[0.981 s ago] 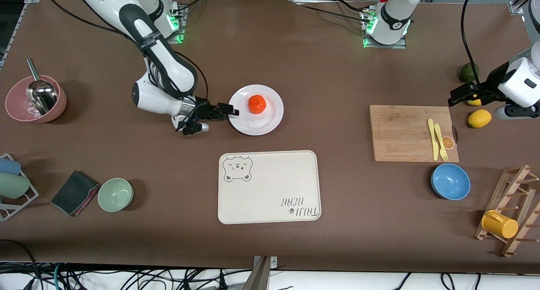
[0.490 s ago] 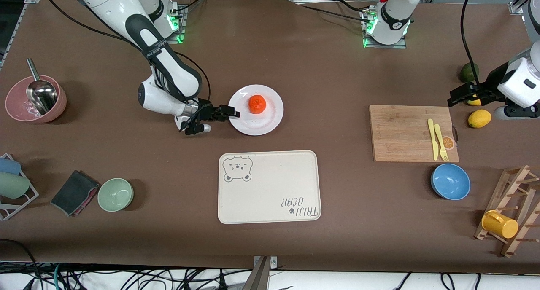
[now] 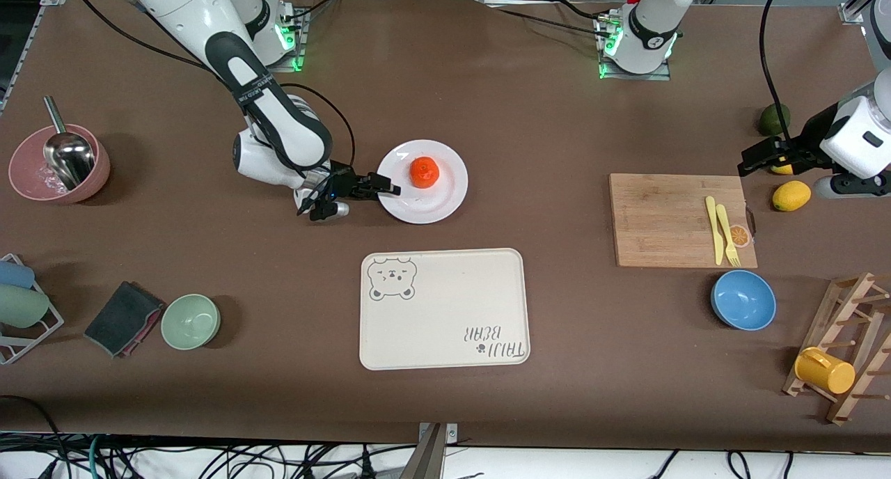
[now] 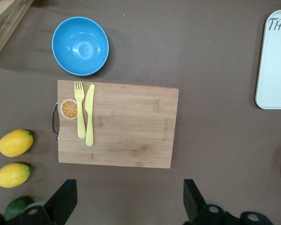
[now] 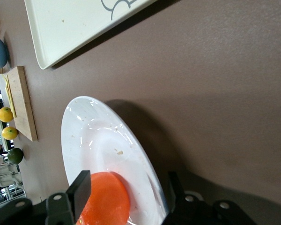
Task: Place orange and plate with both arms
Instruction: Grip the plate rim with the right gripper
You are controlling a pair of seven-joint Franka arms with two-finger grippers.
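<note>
Right gripper (image 3: 387,187): fingers spread astride plate (image 3: 445,200) rim, orange (image 3: 424,172) aboard, should clamp squarely and lift level; left gripper (image 3: 755,160) waits, fingers released, over the worktop (image 3: 557,131).

My right gripper (image 3: 387,186) sits low near the table's middle, fingers apart, wrist tilted about halfway down. My left gripper (image 3: 750,159) waits raised by the left arm's end, fingers spread wide, apparently pointing straight down.
</note>
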